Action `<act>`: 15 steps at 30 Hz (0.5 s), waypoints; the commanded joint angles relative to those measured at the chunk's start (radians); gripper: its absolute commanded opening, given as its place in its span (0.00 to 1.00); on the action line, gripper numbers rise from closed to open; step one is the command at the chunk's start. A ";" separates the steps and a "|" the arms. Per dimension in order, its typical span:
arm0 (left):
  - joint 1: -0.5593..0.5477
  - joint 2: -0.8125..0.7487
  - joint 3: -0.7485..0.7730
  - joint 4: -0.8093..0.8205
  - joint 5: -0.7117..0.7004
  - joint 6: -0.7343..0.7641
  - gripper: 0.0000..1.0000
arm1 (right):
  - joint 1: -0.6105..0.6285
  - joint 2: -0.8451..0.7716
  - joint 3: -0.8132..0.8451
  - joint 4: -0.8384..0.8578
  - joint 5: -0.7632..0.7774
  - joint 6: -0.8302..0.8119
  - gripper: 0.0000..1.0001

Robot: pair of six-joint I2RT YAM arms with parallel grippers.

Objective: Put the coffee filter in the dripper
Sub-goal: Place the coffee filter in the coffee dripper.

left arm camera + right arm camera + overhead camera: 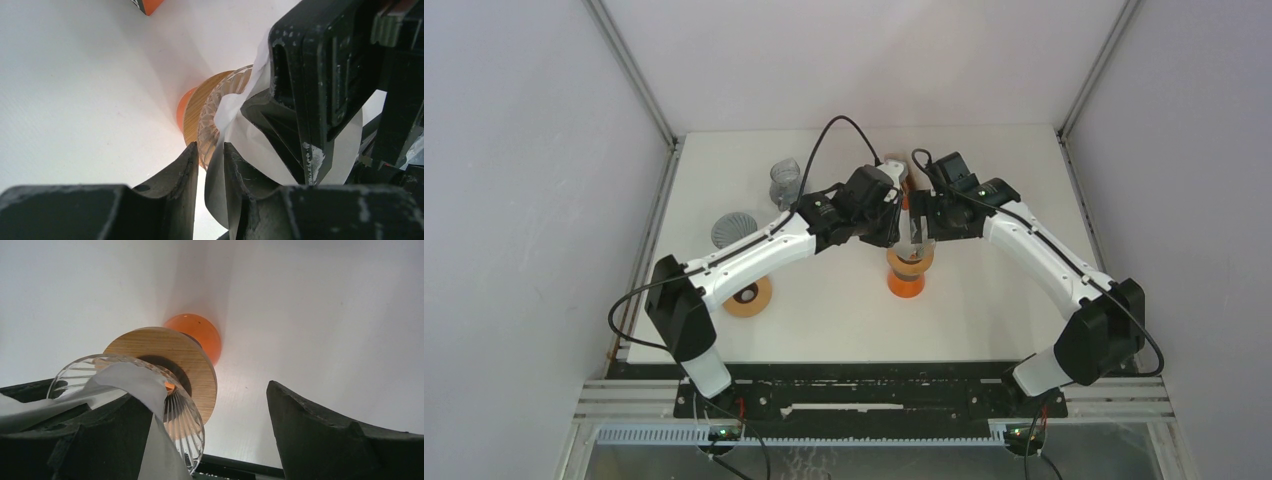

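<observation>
A glass ribbed dripper (911, 260) with a wooden collar (165, 347) sits on an orange cup (905, 284) at mid table. The white paper coffee filter (250, 140) lies partly in its mouth, one edge folded over the rim (130, 380). Both grippers crowd over it. My left gripper (210, 147) has its jaws a narrow gap apart. The filter's edge lies against one finger (235, 170), and the glass rim (212, 110) shows past the tips. My right gripper (200, 395) stands wide open, one finger under the draped filter inside the dripper, the other outside the rim.
A tape roll (747, 297) lies near the left arm's base. A grey ribbed cone (733, 228) and a clear glass (785, 180) stand at the back left. A small orange object (147, 5) lies behind the grippers. White walls close in both sides.
</observation>
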 commanded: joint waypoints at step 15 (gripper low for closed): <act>-0.012 0.001 0.069 0.003 -0.010 0.014 0.29 | 0.012 0.030 -0.014 0.015 -0.042 -0.008 0.89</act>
